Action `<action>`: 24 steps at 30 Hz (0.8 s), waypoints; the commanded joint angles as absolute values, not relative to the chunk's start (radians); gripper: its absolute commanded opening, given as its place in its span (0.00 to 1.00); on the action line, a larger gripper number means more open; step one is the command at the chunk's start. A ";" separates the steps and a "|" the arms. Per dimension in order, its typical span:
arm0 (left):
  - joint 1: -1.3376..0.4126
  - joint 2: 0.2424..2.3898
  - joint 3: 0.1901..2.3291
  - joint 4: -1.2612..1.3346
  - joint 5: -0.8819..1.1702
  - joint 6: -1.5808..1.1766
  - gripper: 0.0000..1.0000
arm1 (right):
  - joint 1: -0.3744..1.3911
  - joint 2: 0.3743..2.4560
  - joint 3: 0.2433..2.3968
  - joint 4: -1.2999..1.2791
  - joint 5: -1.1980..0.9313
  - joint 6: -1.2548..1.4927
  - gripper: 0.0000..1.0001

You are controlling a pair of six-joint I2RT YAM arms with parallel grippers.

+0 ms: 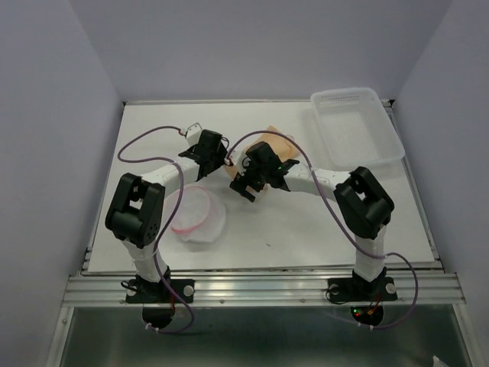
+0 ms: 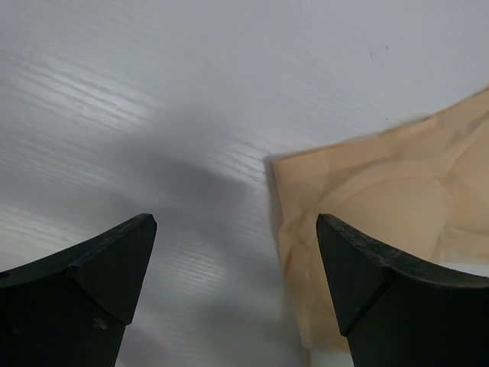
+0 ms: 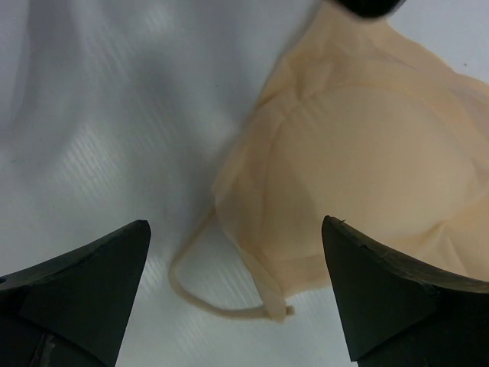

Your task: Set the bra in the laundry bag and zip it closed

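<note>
- Only the top view shows the laundry bag (image 1: 200, 216). It is round and white with a pink rim, and it sits on the bench (image 1: 306, 229) near the left arm's base.
- The top view also shows a clear tray (image 1: 355, 126) at the far right.
- From above, the bra (image 1: 279, 140) peeks out behind the right arm, well apart from the bag.
- The wrist views show it lying flat with a round cup up and a thin strap (image 3: 199, 294) looping off its edge.
- I cannot tell which way its long side runs.
- The left claw (image 2: 235, 229) is wide open and empty, with the bra's corner by one finger.
- The right claw (image 3: 237, 229) is wide open and empty over the bra's edge.
</note>
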State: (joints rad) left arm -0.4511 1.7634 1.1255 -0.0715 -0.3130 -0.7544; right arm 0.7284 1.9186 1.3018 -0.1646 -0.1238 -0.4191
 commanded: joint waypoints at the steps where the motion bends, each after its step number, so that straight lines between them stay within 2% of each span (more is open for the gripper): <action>1: -0.378 1.654 1.080 -0.071 -0.367 -0.808 0.99 | 0.724 1.977 1.382 -0.140 -0.060 -0.449 1.00; 7: -0.338 1.611 1.054 -0.077 -0.370 -0.808 0.99 | 0.733 2.068 1.443 -0.121 -0.015 -0.457 0.98; 10: -0.334 1.595 1.054 -0.078 -0.383 -0.805 0.99 | 0.733 2.100 1.451 -0.120 0.061 -0.453 0.86; 11: -0.333 1.594 1.057 -0.081 -0.394 -0.804 0.99 | 0.733 2.105 1.448 -0.117 0.083 -0.454 0.67; 13: -0.333 1.598 1.072 -0.098 -0.408 -0.798 0.99 | 0.742 2.111 1.427 -0.106 0.113 -0.453 0.51; 14: -0.333 1.601 1.078 -0.106 -0.422 -0.798 0.99 | 0.742 2.111 1.417 -0.085 0.150 -0.453 0.32; 17: -0.333 1.606 1.095 -0.123 -0.436 -0.790 0.99 | 0.742 2.111 1.407 -0.064 0.202 -0.445 0.06; 18: -0.333 1.606 1.098 -0.127 -0.443 -0.788 0.99 | 0.742 2.108 1.404 -0.049 0.230 -0.437 0.01; 24: -0.333 1.582 1.104 -0.115 -0.439 -0.753 0.99 | 0.742 2.048 1.404 0.058 0.293 -0.355 0.01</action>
